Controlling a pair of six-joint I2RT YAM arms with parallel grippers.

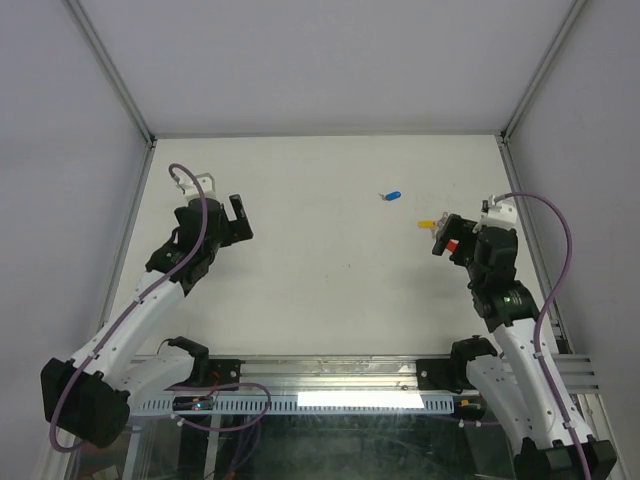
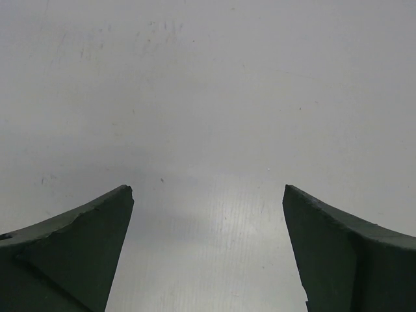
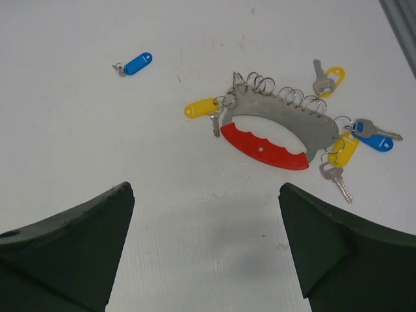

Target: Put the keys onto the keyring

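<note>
A loose key with a blue tag [image 3: 136, 64] lies alone on the white table, also seen in the top view as a blue key [image 1: 392, 195]. To its right lies a grey metal plate with a red grip [image 3: 263, 148] and a row of silvery keyring loops [image 3: 279, 91] along its edge. Keys with yellow tags [image 3: 200, 108] and a blue tag [image 3: 374, 140] hang at its ends. My right gripper [image 3: 205, 186] hovers open just short of the plate, holding nothing. My left gripper [image 2: 208, 188] is open over bare table at the far left [image 1: 238, 218].
The table's right metal rail [image 3: 400, 19] runs close past the key plate. Grey walls enclose the table on three sides. In the top view the right gripper [image 1: 445, 235] covers most of the plate, with a yellow tag [image 1: 427, 225] sticking out.
</note>
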